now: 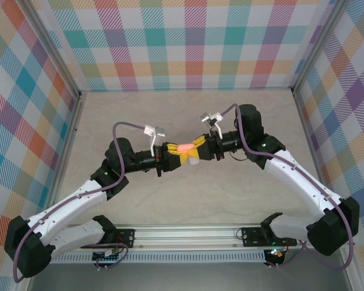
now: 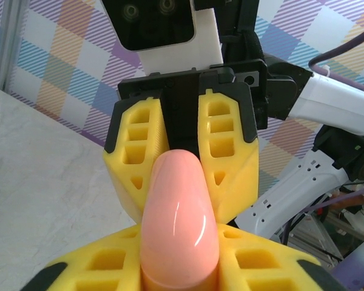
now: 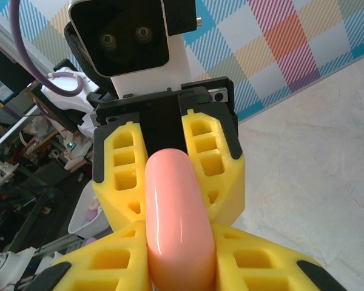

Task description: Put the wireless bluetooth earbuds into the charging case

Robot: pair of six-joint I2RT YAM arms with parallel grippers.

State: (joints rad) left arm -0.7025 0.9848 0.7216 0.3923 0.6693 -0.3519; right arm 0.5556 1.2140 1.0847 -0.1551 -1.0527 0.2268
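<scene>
One object held: coral-pink glossy rounded plastic charging case (image 1: pixel 185 147), a smooth, closed-looking pebble, raised above the middle of the pale marbled tabletop (image 1: pixel 139 115).
Where it sits: bridged between both claws, one end in each, clear of the surface.
Left gripper (image 2: pixel 181 270): yellow ribbed fingers (image 2: pixel 121 245) drawn nearly together, pinching its end of the case.
Right gripper (image 3: pixel 181 267): likewise narrowed onto the opposite end, a finger snug on either flank.
Handling, as I judge it: light, stiff and slippery. The shiny curved shell gives the pads little to bite on, and it could squirt out if squeezed on the taper.
Best hold: across the broad middle, leaving the lid free to swing.
Seam and hinge: I cannot tell where they run.
Writing: no brand or lettering readable on the case.
Underneath: small pale rounded object (image 1: pixel 193 161) just below the grippers; I cannot tell what it is.
Around: pastel plaid walls (image 1: pixel 194 36) on three sides.
</scene>
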